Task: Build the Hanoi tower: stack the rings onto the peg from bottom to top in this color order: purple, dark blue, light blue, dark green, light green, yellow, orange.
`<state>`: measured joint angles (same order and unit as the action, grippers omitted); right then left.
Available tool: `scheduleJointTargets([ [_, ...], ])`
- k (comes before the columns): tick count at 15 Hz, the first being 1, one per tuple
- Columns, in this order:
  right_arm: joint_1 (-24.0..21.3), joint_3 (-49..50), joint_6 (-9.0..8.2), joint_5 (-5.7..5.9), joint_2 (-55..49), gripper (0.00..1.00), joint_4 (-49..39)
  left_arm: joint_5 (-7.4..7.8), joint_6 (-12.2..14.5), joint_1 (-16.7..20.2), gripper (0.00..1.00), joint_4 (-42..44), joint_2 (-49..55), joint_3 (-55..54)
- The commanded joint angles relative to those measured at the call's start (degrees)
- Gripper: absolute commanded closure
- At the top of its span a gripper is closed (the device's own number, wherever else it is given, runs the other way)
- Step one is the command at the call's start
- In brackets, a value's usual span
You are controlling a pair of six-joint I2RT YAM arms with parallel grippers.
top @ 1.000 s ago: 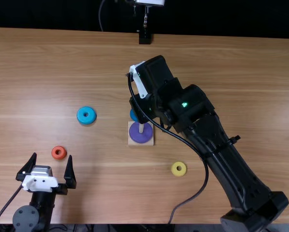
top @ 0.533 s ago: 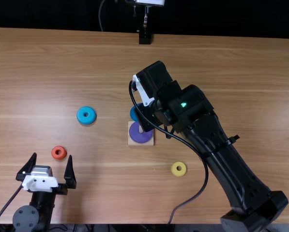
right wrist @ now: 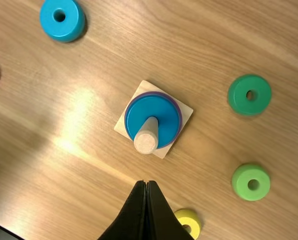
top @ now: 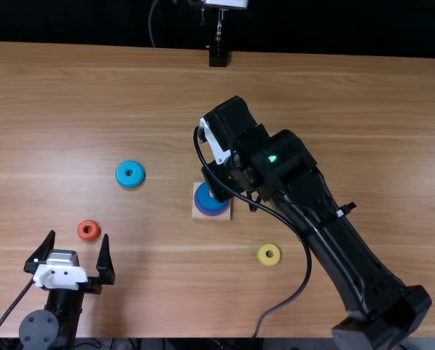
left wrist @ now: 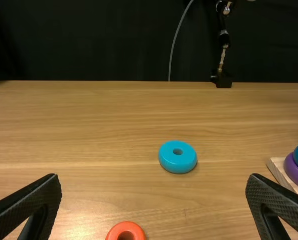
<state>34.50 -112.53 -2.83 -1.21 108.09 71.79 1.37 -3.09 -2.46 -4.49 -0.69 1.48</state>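
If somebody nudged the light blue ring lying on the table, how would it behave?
The light blue ring lies flat, so it would probably slide rather than roll. Its smooth, glossy surface might feel slippery. Its thick, even shape suggests it's stiff.

Text check, all three current views — no labels, brands, numbers or signs are reading legibly.
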Motion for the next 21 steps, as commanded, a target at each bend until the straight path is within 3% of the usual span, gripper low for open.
scheduleJointTargets([
  [1,0.0,-2.8,-0.02,0.37,0.0,0.84,-0.2,0.43,0.4,0.6,0.0,0.1,0.7,-1.5],
  [3,0.0,-4.7,0.09,0.58,-0.1,0.16,0.1,0.43,0.4,0.6,0.0,0.1,0.7,-1.5],
  [4,0.0,-4.8,0.51,1.21,-0.1,0.0,-0.2,0.43,0.4,0.6,0.0,0.1,0.7,-1.5],
  [5,-0.1,-4.7,0.83,3.22,-0.1,0.0,-0.3,0.43,0.4,0.6,0.0,0.0,0.7,-1.5],
  [7,-0.1,-3.4,0.93,8.49,-0.2,0.0,-0.6,0.43,0.4,0.6,0.0,0.1,0.7,-1.5],
  [8,-0.1,-3.1,0.93,9.44,-0.3,0.0,-0.6,0.43,0.4,0.6,0.0,0.1,0.7,-1.5],
  [11,-0.4,-0.1,0.83,9.44,-5.9,0.0,-0.9,0.43,0.4,0.6,0.0,0.1,0.7,-1.5],
  [13,-3.0,3.6,0.83,9.33,-9.0,0.0,-4.2,0.43,0.4,0.6,0.0,0.1,0.7,-1.5],
  [16,-7.6,14.0,0.83,9.33,-16.8,0.0,-15.6,0.43,0.4,0.6,0.0,0.0,0.7,-1.5],
  [21,-20.0,40.4,0.62,9.12,-36.9,0.0,-42.7,0.43,0.4,0.6,0.0,0.1,0.7,-1.5],
])
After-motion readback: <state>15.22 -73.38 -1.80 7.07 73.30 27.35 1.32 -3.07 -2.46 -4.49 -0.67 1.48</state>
